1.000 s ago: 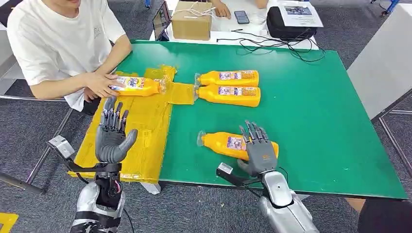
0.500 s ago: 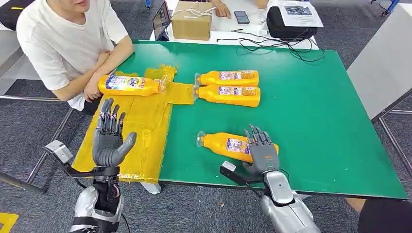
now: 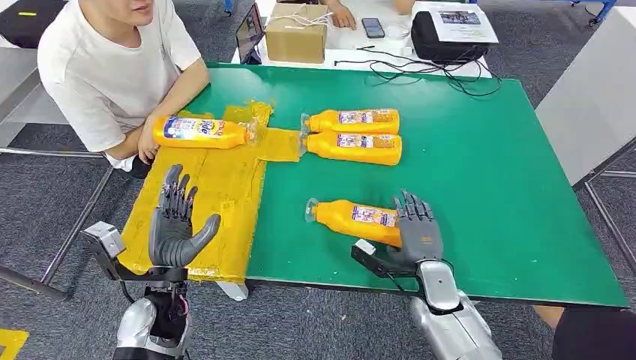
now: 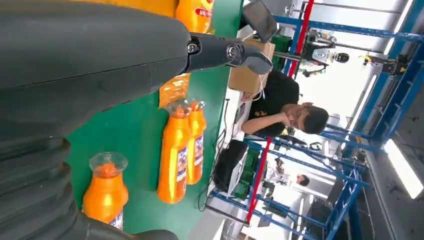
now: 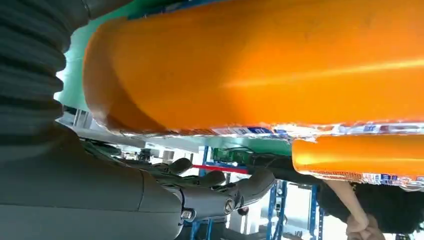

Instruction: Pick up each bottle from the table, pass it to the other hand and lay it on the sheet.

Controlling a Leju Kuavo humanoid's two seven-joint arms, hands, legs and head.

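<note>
The nearest orange bottle (image 3: 352, 219) lies on its side on the green table (image 3: 487, 172), cap pointing left. My right hand (image 3: 417, 229) is at its base end with fingers spread, touching it but not closed around it; the right wrist view shows the bottle (image 5: 260, 65) close against the palm, with the fingers (image 5: 215, 192) stretched out. Two more orange bottles (image 3: 352, 121) (image 3: 354, 147) lie side by side farther back. Another bottle (image 3: 199, 132) lies at the far end of the yellow sheet (image 3: 217, 202), a person's hand (image 3: 146, 144) at its base. My left hand (image 3: 176, 223) stands open over the sheet's near end.
A person in a white shirt (image 3: 112, 67) sits at the table's left corner. Behind the table stand a cardboard box (image 3: 298, 31), a black bag (image 3: 450, 37), cables (image 3: 420, 69) and a phone (image 3: 373, 26). A grey surface (image 3: 592, 97) flanks the right side.
My right hand has slid right along the near bottle to its base. The person has let go of the bottle on the sheet and drawn the arm back. My left hand has shifted slightly.
</note>
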